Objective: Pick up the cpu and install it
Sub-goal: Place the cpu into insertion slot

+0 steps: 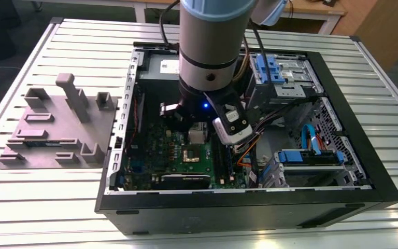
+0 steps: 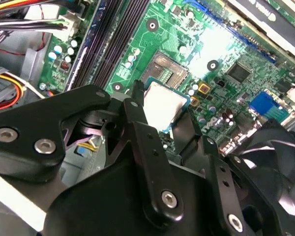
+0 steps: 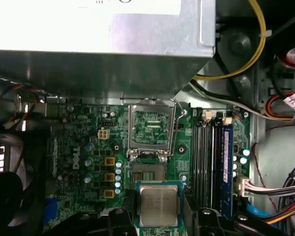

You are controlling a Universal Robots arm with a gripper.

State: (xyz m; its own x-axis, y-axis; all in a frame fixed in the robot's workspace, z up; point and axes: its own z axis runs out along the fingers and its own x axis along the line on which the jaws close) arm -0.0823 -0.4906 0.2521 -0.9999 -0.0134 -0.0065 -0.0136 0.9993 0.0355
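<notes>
Plainly, the black two-fingered gripper (image 2: 163, 115) is closed on the cpu (image 3: 159, 202), a small flat square chip with a shiny silver-grey metal top and a green rim. Its fingers (image 2: 137, 105) press against two opposite edges (the chip's top face is open to both wrist views). The chip is held over the green motherboard (image 3: 88, 147), just beside the open square socket (image 3: 148, 171) and not seated in it. The socket's metal load plate (image 3: 152, 123) stands flipped up on the side of the socket away from the chip. Long black memory sticks (image 3: 206, 162) run alongside the socket, and a big grey metal power-supply box (image 3: 103, 54) sits beyond the flipped plate. In the exterior view the grey arm (image 1: 213, 46) reaches down into the open black computer case (image 1: 254, 207), which lies on a slatted metal table (image 1: 47, 207). A grey moulded parts tray (image 1: 54, 129) rests on the table at the exterior view's left of the case.
</notes>
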